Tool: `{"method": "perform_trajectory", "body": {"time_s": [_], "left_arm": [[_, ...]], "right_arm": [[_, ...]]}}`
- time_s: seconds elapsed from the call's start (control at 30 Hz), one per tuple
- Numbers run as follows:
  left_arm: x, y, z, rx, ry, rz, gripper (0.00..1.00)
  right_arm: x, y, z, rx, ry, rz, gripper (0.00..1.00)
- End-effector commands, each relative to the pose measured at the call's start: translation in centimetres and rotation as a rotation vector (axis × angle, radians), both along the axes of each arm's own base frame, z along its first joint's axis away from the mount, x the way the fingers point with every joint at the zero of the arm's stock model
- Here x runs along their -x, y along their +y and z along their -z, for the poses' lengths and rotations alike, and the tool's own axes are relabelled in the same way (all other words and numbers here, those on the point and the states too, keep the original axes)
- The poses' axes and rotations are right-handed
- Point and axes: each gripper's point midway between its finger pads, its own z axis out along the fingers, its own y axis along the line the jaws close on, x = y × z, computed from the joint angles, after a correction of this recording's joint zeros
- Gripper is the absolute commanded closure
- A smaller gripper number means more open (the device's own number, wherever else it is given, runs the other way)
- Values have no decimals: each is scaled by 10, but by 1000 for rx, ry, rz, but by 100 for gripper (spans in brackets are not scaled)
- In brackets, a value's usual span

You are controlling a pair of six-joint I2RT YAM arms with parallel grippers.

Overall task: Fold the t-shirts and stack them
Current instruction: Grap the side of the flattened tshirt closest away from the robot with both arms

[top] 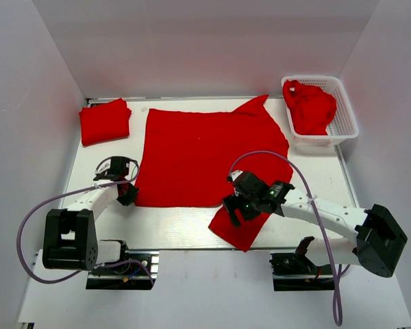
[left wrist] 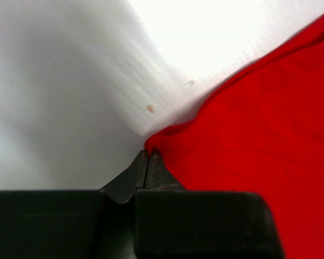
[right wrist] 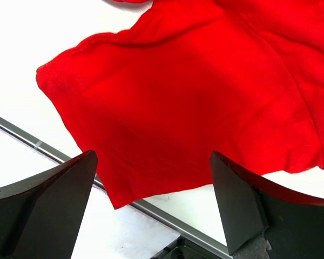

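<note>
Left gripper has its black fingers pressed together on the near-left corner of the spread shirt, a small peak of red hem caught at their tips. Right gripper hangs with jaws wide apart, holding nothing, above that shirt's near-right sleeve, whose tip lies over the metal strip along the near edge of the table. The spread shirt lies flat across the table's middle. A folded shirt sits at the far-left corner, apart from it. At the far right, a white basket holds bunched shirts.
</note>
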Motion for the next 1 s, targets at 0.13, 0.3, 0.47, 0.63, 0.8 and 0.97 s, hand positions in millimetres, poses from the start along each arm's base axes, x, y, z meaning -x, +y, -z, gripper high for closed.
{"method": "perform_trajectory", "body": {"time_s": [0.13,0.3,0.47,0.63,0.8,0.97], "left_arm": [[11,0,16,7,63,7,100],[5,-1,7,7,39,36,100],[5,-6,3,26,69,62,100],[3,-5,1,17,74,89,100],[7,-5,1,17,69,89,100],[8,-5,0,17,69,89,100]], "right_arm": [[26,6,4,-70,77,-90,10],[50,15,6,-68,97,-237,10],[49,16,15,53,41,-247,10],[45,29,16,127,-69,-266,10],[40,48,19,113,-147,-249,12],[56,40,43,129,-121,-250,16]]}}
